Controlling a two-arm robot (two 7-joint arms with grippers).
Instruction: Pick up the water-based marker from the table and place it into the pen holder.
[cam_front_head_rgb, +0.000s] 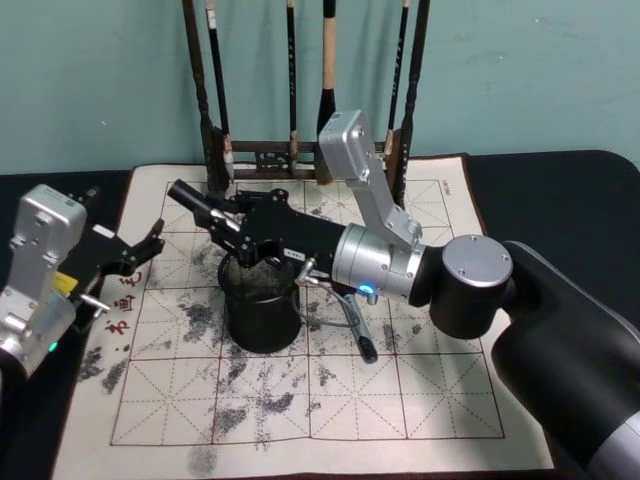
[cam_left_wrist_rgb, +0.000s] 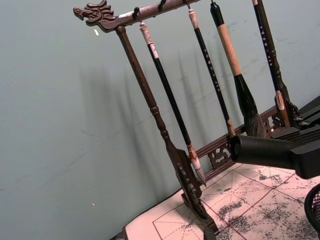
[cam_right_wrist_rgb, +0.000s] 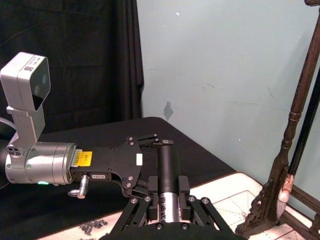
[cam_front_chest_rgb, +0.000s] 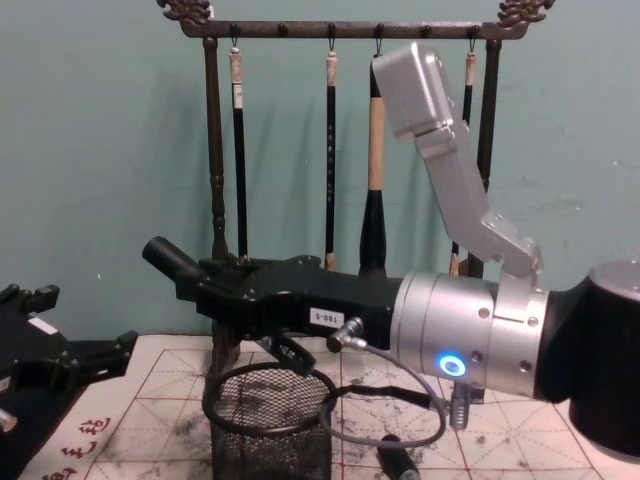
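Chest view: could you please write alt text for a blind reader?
The right tool, reaching from the right, holds a marker sloping down to the right above the left edge of the pen holder. A brush rack stands behind; the left tool sits at lower left.

Head high, chest low; common brush rack (cam_front_chest_rgb: 212, 150)

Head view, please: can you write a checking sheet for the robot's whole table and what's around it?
Surface: black table under an ink-stained grid calligraphy mat.
Job's things: mesh pen holder upright on the mat; marker held higher than its rim, not inside.
Clutter: another marker lying on the mat, right of the pen holder.
End effectors: right end effector shut on the marker; left end effector open over the mat's left edge.
Cables: grey cable loops under the right wrist.
Surroundings: wooden brush rack with hanging brushes, teal wall behind.
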